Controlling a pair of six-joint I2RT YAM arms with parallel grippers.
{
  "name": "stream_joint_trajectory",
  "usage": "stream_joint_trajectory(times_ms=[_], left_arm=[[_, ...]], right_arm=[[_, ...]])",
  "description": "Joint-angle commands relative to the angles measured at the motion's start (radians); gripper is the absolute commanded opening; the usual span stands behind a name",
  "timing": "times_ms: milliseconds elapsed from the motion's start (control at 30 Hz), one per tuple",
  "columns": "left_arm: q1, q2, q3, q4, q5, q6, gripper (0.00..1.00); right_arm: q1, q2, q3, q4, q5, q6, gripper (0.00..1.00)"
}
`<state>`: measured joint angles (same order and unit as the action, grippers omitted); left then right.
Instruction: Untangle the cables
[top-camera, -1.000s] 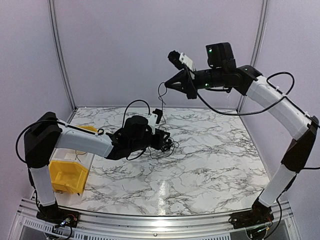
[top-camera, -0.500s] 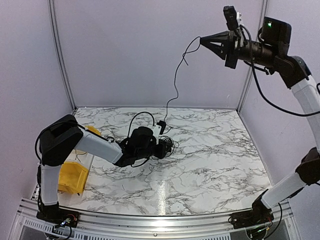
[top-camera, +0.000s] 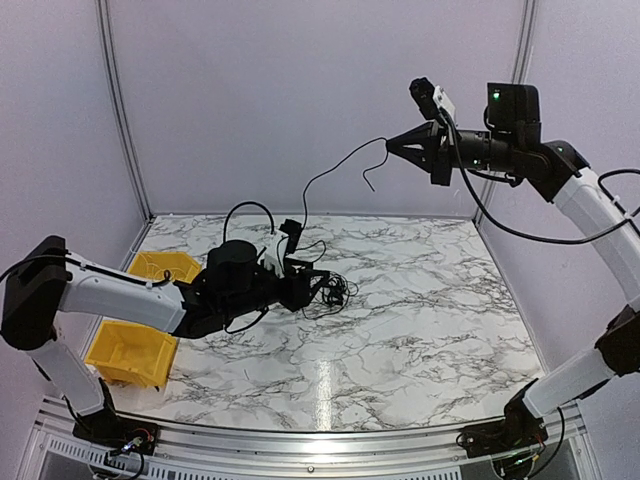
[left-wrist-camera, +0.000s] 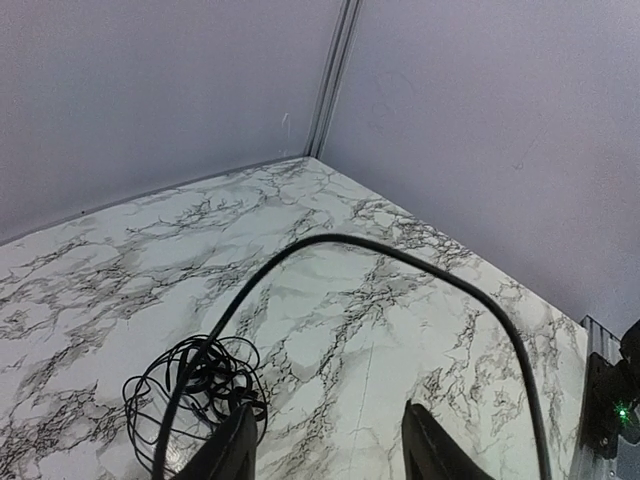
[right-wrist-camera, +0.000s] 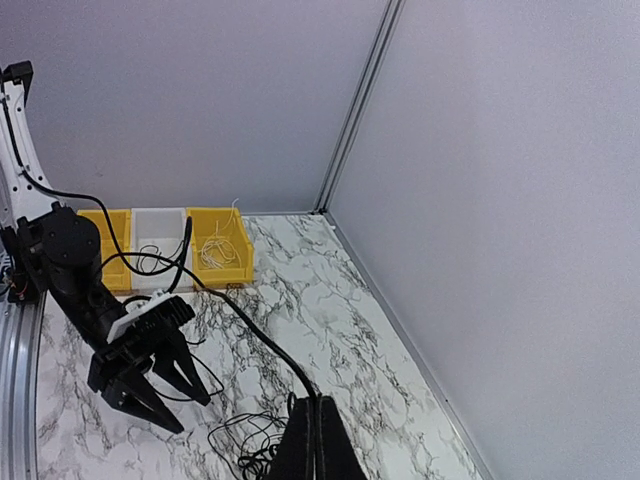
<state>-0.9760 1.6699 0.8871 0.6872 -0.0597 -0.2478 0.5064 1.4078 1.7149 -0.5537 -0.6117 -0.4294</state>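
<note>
The cables (top-camera: 335, 292) lie as a small bunch of thin black wire on the marble table. One thin strand (top-camera: 330, 175) rises from near the bunch up to my right gripper (top-camera: 392, 143), which is shut on it high above the table. A short loose end hangs below the tips. My left gripper (top-camera: 303, 290) is open, well above the table just left of the bunch. In the left wrist view the bunch (left-wrist-camera: 195, 385) lies by the left finger (left-wrist-camera: 232, 452). The right wrist view shows the bunch (right-wrist-camera: 250, 455) below its shut fingers (right-wrist-camera: 315, 440).
Yellow bins (top-camera: 125, 350) stand at the table's left edge; the right wrist view shows them (right-wrist-camera: 220, 240) holding pale wires, beside a white bin (right-wrist-camera: 158, 232). A thick black arm cord (left-wrist-camera: 400, 262) arcs across the left wrist view. Walls enclose the table at the back and sides.
My right gripper rose up and to the right with the strand, then dropped lower and a little left. My left arm swung its elbow back to the left; its gripper stays by the bunch.
</note>
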Motion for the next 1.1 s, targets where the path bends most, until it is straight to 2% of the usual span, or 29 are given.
stream_joint_trajectory(times_ms=[0,167,433,567,667,767,867,933,1067], left_arm=[[-0.009,-0.085,-0.058,-0.02,-0.026,-0.003,0.55],[-0.009,-0.131,-0.187,-0.06,-0.131,-0.047,0.57],[-0.012,-0.128,-0.312,-0.056,-0.129,-0.059,0.57],[-0.021,-0.171,-0.332,-0.048,-0.142,-0.046,0.58],[-0.021,-0.231,-0.365,-0.049,-0.161,-0.035,0.6],[-0.021,-0.338,-0.423,-0.082,-0.185,-0.023,0.62],[-0.021,-0.501,-0.465,-0.195,-0.244,-0.016,0.65],[-0.021,-0.635,-0.472,-0.283,-0.278,0.004,0.67],[-0.02,-0.938,-0.486,-0.362,-0.348,0.035,0.85]], right_arm=[[-0.007,-0.043,-0.042,0.065,0.064,0.017,0.0],[-0.04,-0.059,-0.068,0.118,0.146,0.053,0.0],[-0.045,-0.056,0.05,0.081,0.168,0.054,0.0],[-0.045,-0.059,-0.004,0.099,0.192,0.051,0.0],[-0.047,-0.068,-0.06,0.136,0.271,0.058,0.0],[-0.082,-0.076,-0.065,0.163,0.364,0.076,0.0],[-0.138,-0.081,-0.058,0.194,0.501,0.11,0.0],[-0.176,-0.077,-0.068,0.203,0.528,0.114,0.0],[-0.182,-0.048,-0.158,0.209,0.538,0.085,0.0]])
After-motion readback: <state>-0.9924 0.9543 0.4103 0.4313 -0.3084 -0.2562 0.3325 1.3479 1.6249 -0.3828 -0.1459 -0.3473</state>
